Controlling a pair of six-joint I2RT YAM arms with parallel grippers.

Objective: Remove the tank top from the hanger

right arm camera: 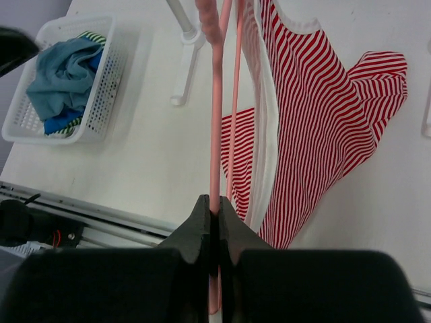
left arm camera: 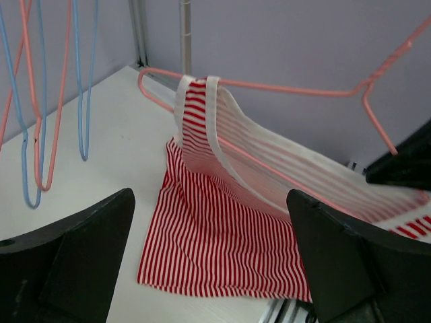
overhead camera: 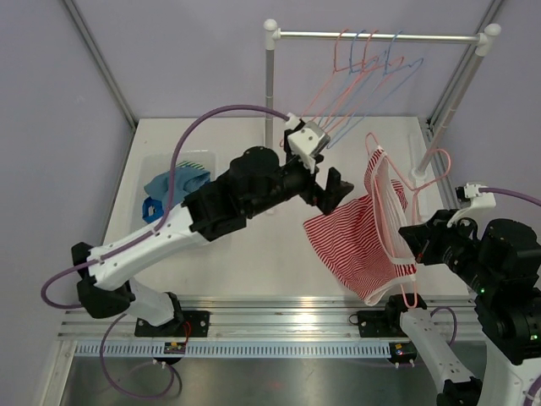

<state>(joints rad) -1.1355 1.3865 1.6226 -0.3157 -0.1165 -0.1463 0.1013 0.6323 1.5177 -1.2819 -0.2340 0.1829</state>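
A: How should the pull go?

B: The left gripper hovers wide open and holds nothing, just left of the tank top. I'd have it pinch the white strap near the hanger's shoulder and slide it off the wire end, not tug the hem.

A: Where's the garment?

B: It's draped on the pink hanger, and its hem seems to rest on the table. The right gripper is clamped tight on the hanger wire.
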